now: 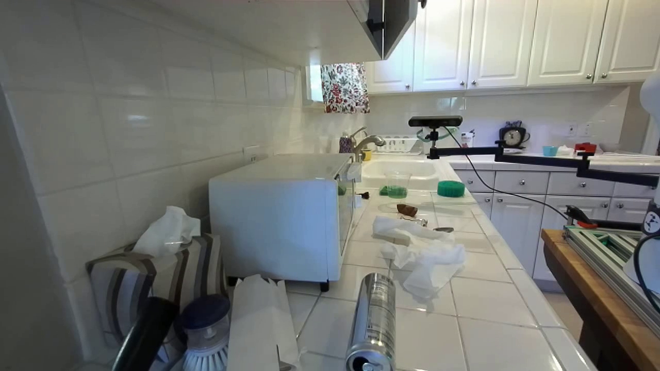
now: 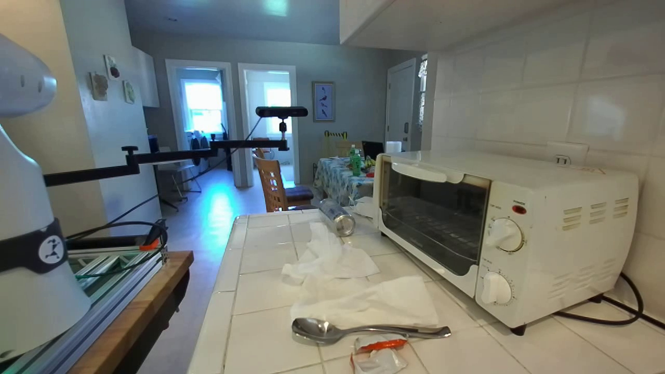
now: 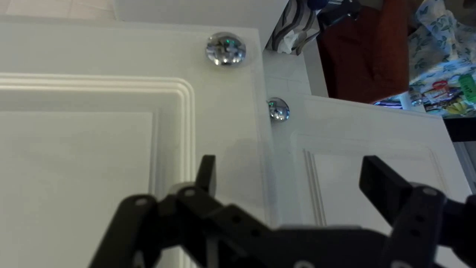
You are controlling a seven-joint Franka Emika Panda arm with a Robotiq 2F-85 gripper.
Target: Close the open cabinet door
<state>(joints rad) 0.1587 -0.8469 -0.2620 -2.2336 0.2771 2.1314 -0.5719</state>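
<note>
The open cabinet door (image 3: 93, 156) fills the left of the wrist view, its round chrome knob (image 3: 225, 48) near its right edge. It stands nearer to me than the second door (image 3: 375, 137) on the right, which has its own knob (image 3: 278, 109). In an exterior view the open door (image 1: 401, 26) shows greyish at the top, jutting from the cabinet; most is cut off. My gripper (image 3: 292, 171) is open and empty. One finger is before the open door, the other before the second door; I cannot tell whether either touches. A dark shape beside the door may be my gripper.
The upper cabinet's underside (image 1: 268, 26) hangs above a white toaster oven (image 1: 273, 226), also in the other exterior view (image 2: 561, 223). A striped tissue box (image 1: 175, 278), a can (image 1: 374, 319) and crumpled paper (image 1: 423, 252) lie on the tiled counter. A camera arm (image 1: 536, 159) reaches across.
</note>
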